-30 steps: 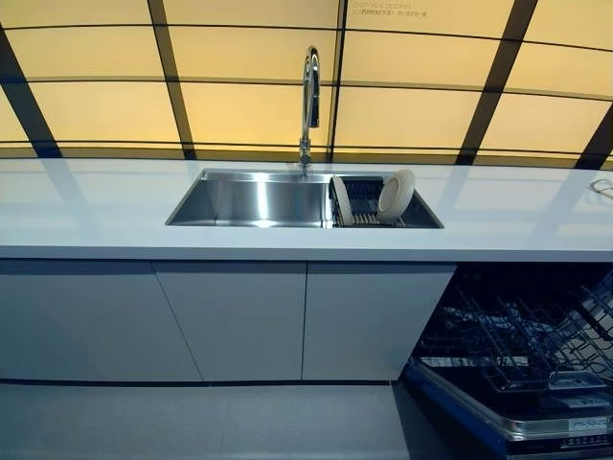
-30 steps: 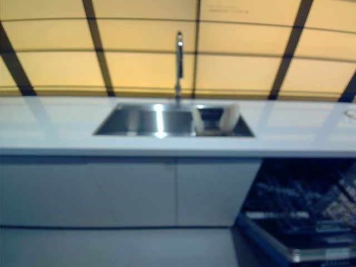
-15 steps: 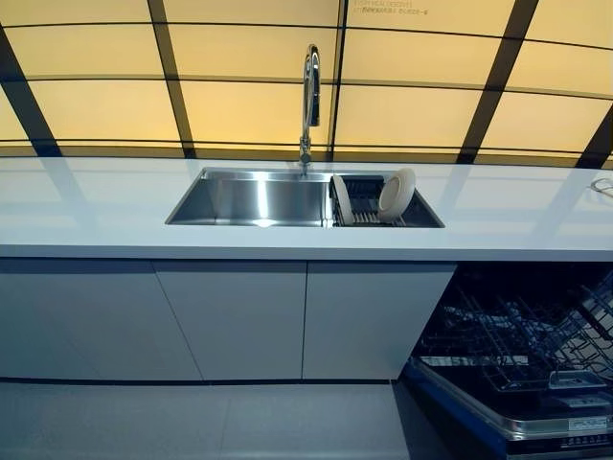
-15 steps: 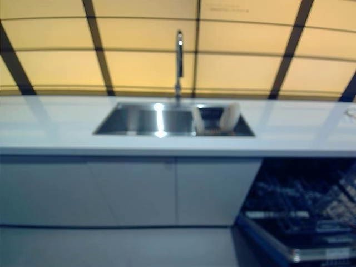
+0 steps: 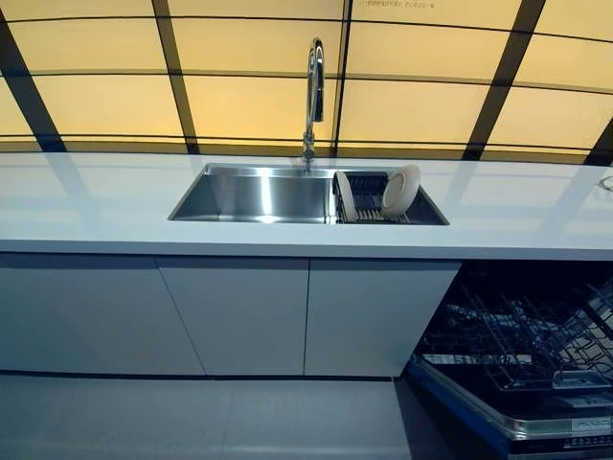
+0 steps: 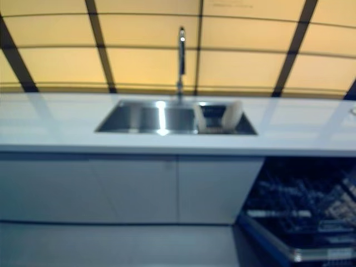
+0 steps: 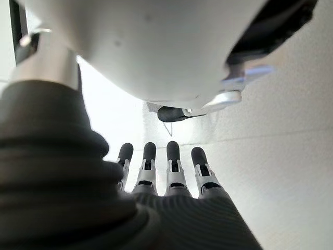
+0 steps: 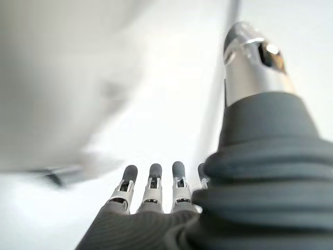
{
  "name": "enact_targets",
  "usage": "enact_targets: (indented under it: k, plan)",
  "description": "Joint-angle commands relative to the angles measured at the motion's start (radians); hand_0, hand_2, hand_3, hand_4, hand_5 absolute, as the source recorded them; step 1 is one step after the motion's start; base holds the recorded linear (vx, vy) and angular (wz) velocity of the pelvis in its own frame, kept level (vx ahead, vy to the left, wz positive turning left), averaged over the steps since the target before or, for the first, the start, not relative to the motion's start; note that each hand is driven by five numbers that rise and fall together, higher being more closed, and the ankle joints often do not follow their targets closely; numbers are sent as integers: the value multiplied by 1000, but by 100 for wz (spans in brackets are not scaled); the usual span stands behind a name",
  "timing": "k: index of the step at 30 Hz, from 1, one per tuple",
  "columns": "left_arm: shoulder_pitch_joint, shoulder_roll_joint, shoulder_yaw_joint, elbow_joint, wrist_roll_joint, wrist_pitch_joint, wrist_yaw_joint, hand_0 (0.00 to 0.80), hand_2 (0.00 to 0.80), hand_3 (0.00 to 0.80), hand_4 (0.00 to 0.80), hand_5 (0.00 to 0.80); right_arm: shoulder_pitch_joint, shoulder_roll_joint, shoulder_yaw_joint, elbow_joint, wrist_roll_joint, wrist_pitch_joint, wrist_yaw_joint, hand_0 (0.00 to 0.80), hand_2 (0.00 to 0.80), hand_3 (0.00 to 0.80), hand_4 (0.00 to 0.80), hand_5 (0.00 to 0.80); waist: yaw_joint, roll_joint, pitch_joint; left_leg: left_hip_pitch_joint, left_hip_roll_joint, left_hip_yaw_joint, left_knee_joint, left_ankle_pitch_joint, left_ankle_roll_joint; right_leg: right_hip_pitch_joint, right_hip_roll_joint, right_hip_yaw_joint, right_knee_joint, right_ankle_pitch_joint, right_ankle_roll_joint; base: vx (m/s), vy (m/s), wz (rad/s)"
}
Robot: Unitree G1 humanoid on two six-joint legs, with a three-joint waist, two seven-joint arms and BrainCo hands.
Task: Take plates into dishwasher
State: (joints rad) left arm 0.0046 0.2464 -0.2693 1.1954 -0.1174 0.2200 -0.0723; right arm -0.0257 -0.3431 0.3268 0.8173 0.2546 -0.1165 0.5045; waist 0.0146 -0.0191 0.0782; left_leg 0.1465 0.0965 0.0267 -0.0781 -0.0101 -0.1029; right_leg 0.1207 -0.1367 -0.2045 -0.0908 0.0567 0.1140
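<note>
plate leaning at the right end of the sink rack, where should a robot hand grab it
Pinch the upper rim of the leaning plate, probably coming from above. It stands on edge in the rack inside the sink, so only its top edge rises clear; the lower rim sits among the rack wires.

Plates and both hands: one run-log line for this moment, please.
plates: two, on edge in sink rack | dishwasher: open, rack out | left hand: open, empty | right hand: open, empty
</note>
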Motion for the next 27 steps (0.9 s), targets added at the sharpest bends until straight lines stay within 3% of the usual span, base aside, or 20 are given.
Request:
enact_targets:
  k: [1,4,5,8,9,10,12,13,14,15,16,17,19,22,23,24,27]
  plan:
    - [-17,30,-50,45,71,-8,-29,0,0,0,0,0,-132,-90,-2,-217,113,-31,95,0,0,0,0,0,9,-33,10,-4,-76,22,31,-16,76,8,69,45,72,-68,-40,83,-46,4]
    - [-6,41,-24,41,12,-11,-20,0,0,0,0,0,-163,-157,-26,-347,167,-55,129,0,0,0,0,0,0,-36,8,-7,-71,21,57,-28,77,2,73,53,102,-87,-47,94,-55,7]
    - [-4,46,-7,41,-3,-14,-16,0,0,0,0,0,-174,-174,-41,-411,186,-36,120,0,0,0,0,0,-3,-38,11,-13,-69,20,84,-37,76,-3,74,56,120,-96,-53,112,-79,10]
    - [5,56,40,42,-6,-18,-11,0,0,0,0,0,-216,-213,-98,-513,258,-19,155,0,0,0,0,0,0,-65,34,-79,-56,15,270,-73,67,-16,68,58,154,-104,-83,89,-96,26]
    - [11,54,55,51,-7,-31,-3,0,0,0,0,0,-235,-223,-110,-538,261,-20,159,0,0,0,0,0,8,-81,49,-147,-55,3,420,-27,58,-11,69,60,150,-100,-103,115,-150,25]
    - [22,52,73,60,-12,-44,7,0,0,0,0,0,-259,-234,-113,-555,272,-27,160,0,0,0,0,0,24,-98,65,-231,-80,-10,568,14,60,-7,64,64,150,-93,-121,115,-135,23]
    - [42,53,105,63,1,-51,3,0,0,0,0,0,-285,-249,-127,-584,286,-27,158,0,0,0,0,0,44,-99,82,-361,-94,-14,716,81,52,-2,77,73,161,-94,-141,196,-37,-10]
    - [55,50,110,63,5,-51,0,0,0,0,0,0,-302,-248,-137,-596,277,-19,159,0,0,0,0,0,69,-80,97,-418,-125,-12,650,134,42,20,101,103,162,-104,-135,441,97,-32]
    - [76,52,113,69,1,-56,1,0,0,0,0,0,-335,-255,-138,-607,284,-3,168,0,0,0,0,0,95,-37,108,-446,-91,5,483,222,16,55,146,132,155,-121,-126,420,107,-35]
    - [79,51,113,70,1,-56,2,0,0,0,0,0,-340,-257,-135,-608,286,-3,171,0,0,0,0,0,102,-35,116,-431,-89,13,453,235,11,68,146,140,153,-124,-124,508,128,-56]
    - [85,55,106,79,-1,-52,1,0,0,0,0,0,-371,-264,-123,-604,301,5,171,0,0,0,0,0,118,-11,119,-426,-43,38,319,312,-9,106,168,149,151,-145,-124,441,109,-62]
    - [88,57,100,89,-3,-50,4,0,0,0,0,0,-399,-276,-112,-606,311,17,161,0,0,0,0,0,136,-2,120,-433,-31,41,227,352,-17,139,177,165,150,-163,-123,568,148,-101]
    - [99,56,96,99,-17,-45,11,0,0,0,0,0,-428,-308,-91,-621,327,25,156,0,0,0,0,0,170,-8,117,-461,-42,22,95,385,-30,194,174,206,152,-197,-114,446,129,-58]
    - [85,61,112,114,-51,-38,19,0,0,0,0,0,-449,-341,-63,-617,362,16,180,0,0,0,0,0,167,-17,89,-444,-18,75,131,312,9,210,147,212,206,-271,-101,289,130,-49]
    - [73,70,125,119,-44,-34,22,0,0,0,0,0,-437,-338,-70,-606,375,17,201,0,0,0,0,0,161,-34,69,-447,-19,116,193,233,39,221,117,198,234,-289,-86,247,56,-38]
    - [64,76,127,116,-39,-32,25,0,0,0,0,0,-425,-333,-77,-603,379,19,205,0,0,0,0,0,162,-42,56,-453,-19,128,224,196,47,224,100,183,244,-294,-75,281,24,-22]
    - [30,88,110,100,-24,-16,31,0,0,0,0,0,-395,-317,-95,-585,370,17,217,0,0,0,0,0,172,-57,29,-447,-7,145,259,149,59,219,56,113,262,-281,-51,230,-11,-19]
